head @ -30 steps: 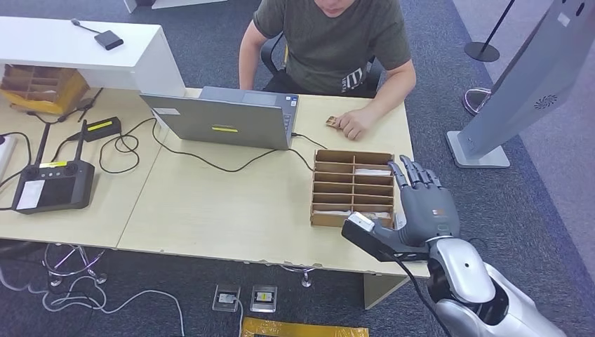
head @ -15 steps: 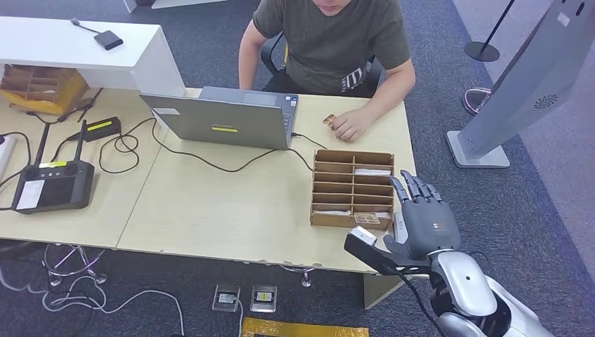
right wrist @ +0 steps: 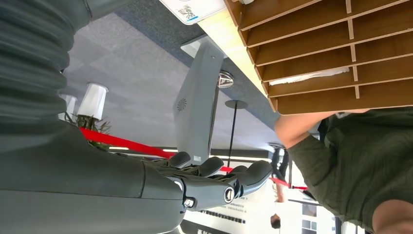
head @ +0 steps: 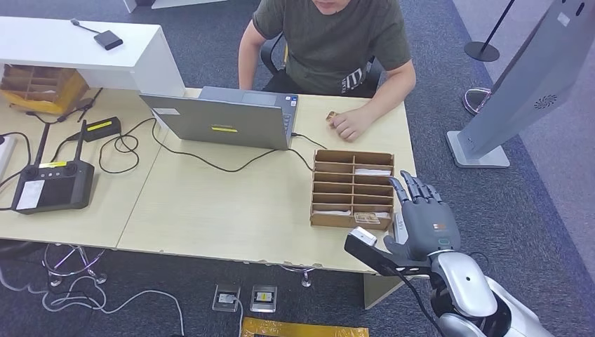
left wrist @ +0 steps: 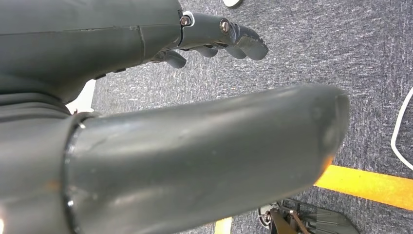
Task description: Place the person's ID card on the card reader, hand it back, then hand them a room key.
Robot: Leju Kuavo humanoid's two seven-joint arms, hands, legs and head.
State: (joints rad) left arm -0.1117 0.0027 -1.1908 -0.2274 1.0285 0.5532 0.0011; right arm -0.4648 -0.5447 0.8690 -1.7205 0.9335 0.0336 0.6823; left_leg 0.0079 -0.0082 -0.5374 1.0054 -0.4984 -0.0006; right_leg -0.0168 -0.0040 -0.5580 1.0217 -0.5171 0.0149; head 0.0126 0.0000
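You have a pale wooden desk (head: 210,203) in front of you, standing on dark grey-blue carpet (head: 533,175). Across it sits a person (head: 330,42) in a dark olive T-shirt. On the desk's far side, an open grey laptop (head: 224,119) faces that person, with a black cable running out from its side. Toward the left edge you see a black controller with two antennas (head: 52,179) and a small black device with a yellow label (head: 98,128). A white raised counter (head: 84,53) stands at the far left, with a brown cardboard tray (head: 38,84) tucked under it. Off the desk's right end stands a grey kiosk (head: 523,84) on a flat base.

The ID card (head: 330,118) lies on the desk by the person's hand (head: 349,125), touched by their fingertips. Just nearer you sits a brown slotted card organizer (head: 352,188) holding white and printed cards in some slots.

Your right hand (head: 424,217) hangs at the desk's right edge, just beside the organizer, palm turned inward, fingers stretched and apart, holding nothing. Your left hand (left wrist: 219,36) hangs over the carpet, fingers loosely extended and empty, near a yellow floor stripe (left wrist: 370,183).
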